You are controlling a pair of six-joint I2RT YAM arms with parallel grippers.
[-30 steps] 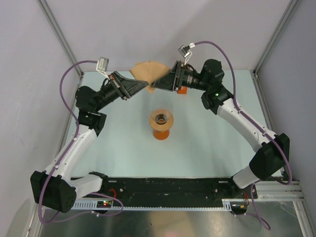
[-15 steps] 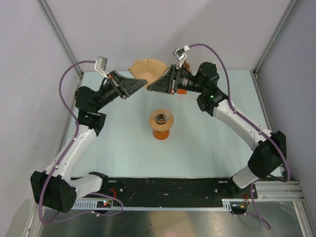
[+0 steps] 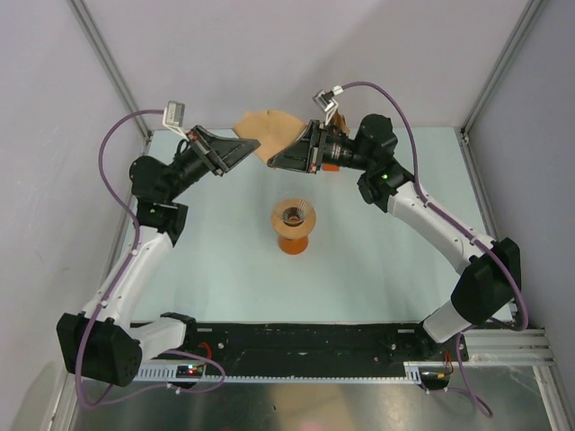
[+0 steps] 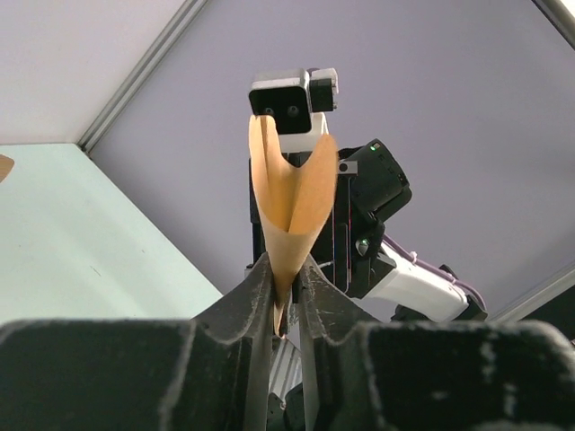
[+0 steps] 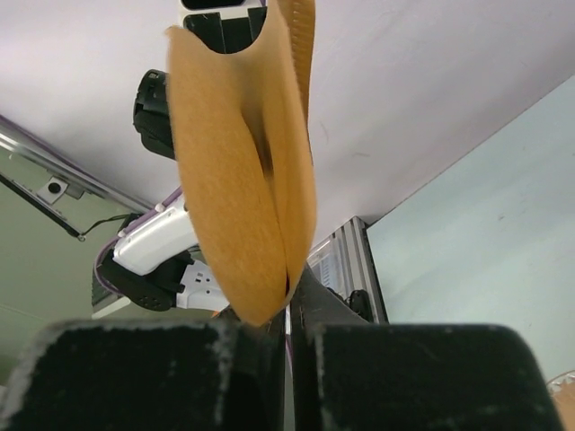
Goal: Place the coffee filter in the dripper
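Both my jaws clamp the filter [image 3: 269, 128] (thin paper), dripper [image 3: 294, 215] well apart; arms diverging cd tear it

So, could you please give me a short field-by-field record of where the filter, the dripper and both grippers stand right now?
coffee filter: held in the air, on the far side of the dripper, its paper layers parted
left gripper: fingers shut on the filter's edge
right gripper: fingers shut on the filter's opposite edge
dripper: upright on the orange beaker, mid-table, no filter inside
task state: filter not yet in the dripper
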